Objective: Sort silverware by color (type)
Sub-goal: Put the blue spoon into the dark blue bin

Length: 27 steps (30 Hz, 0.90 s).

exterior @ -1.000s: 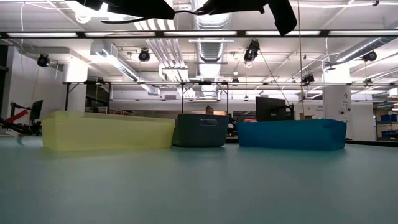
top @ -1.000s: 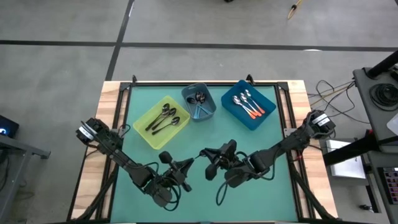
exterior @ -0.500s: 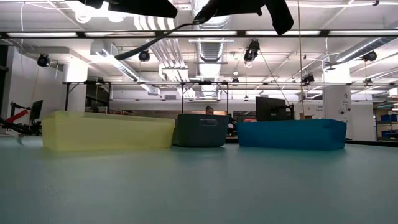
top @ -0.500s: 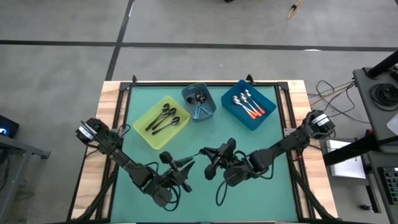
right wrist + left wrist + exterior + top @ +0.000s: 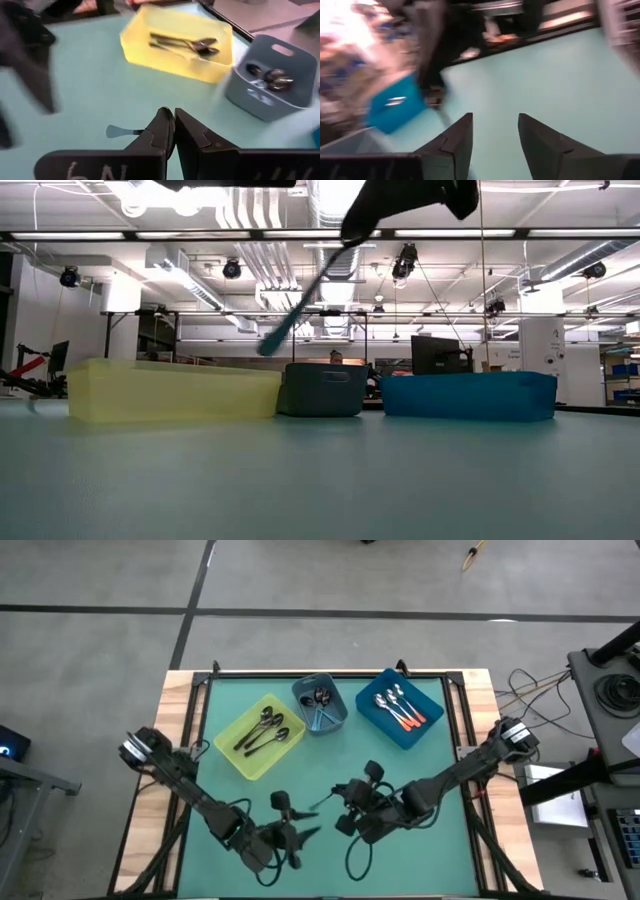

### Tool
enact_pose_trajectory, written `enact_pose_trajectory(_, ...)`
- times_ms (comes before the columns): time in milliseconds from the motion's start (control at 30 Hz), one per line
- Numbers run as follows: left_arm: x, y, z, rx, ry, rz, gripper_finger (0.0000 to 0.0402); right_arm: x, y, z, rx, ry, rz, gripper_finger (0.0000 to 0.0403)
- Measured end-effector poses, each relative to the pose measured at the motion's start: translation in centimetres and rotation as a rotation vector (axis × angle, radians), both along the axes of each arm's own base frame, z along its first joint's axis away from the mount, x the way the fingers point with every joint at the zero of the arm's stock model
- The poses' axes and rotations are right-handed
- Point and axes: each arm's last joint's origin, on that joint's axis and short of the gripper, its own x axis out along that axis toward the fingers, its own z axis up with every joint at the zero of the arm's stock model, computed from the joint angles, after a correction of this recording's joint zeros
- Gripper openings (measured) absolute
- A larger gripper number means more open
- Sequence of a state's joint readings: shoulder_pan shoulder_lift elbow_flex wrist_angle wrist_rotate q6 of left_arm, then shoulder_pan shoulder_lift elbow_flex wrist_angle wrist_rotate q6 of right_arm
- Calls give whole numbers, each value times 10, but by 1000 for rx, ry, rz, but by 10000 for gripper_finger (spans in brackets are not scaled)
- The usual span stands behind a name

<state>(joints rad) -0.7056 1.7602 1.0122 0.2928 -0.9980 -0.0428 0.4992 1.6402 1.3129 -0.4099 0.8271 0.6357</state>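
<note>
Silverware is sitting sorted along the table's far side: black-handled spoons (image 5: 262,730) lying diagonally in the yellow bin (image 5: 222,746), light blue ones (image 5: 321,716) in the grey-blue bin (image 5: 337,718), orange-red ones (image 5: 404,716) in the blue bin (image 5: 420,736). One light blue spoon (image 5: 298,305) is hanging above the near table, pinched at one end between the pressed-together fingers of the right gripper (image 5: 173,124), its long axis slanting down toward the left arm. The left gripper (image 5: 494,135) is hovering just beside it, fingers spread and holding nothing. Bare green tabletop (image 5: 300,775) is lying open between the arms and the bins, with wooden edging (image 5: 176,700) framing the mat.
</note>
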Motion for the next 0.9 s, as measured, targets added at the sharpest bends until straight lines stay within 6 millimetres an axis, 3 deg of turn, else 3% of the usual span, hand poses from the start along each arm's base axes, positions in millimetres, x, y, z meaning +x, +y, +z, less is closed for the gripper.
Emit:
enact_pose_trajectory(100,2,2,3,-71,19,-89,148,-3,-1,9,-13,77,17,9)
enact_pose_trajectory(433,10,25,-12,-169,62,-95,193,-4,15,23,-59,186,187,11)
enact_pose_trajectory(733,4,41,-32,-266,3,-235,218,16,30,17,-189,263,282,11)
enact_pose_trajectory(900,-3,51,-44,-272,-10,-223,217,24,36,20,-232,286,313,12)
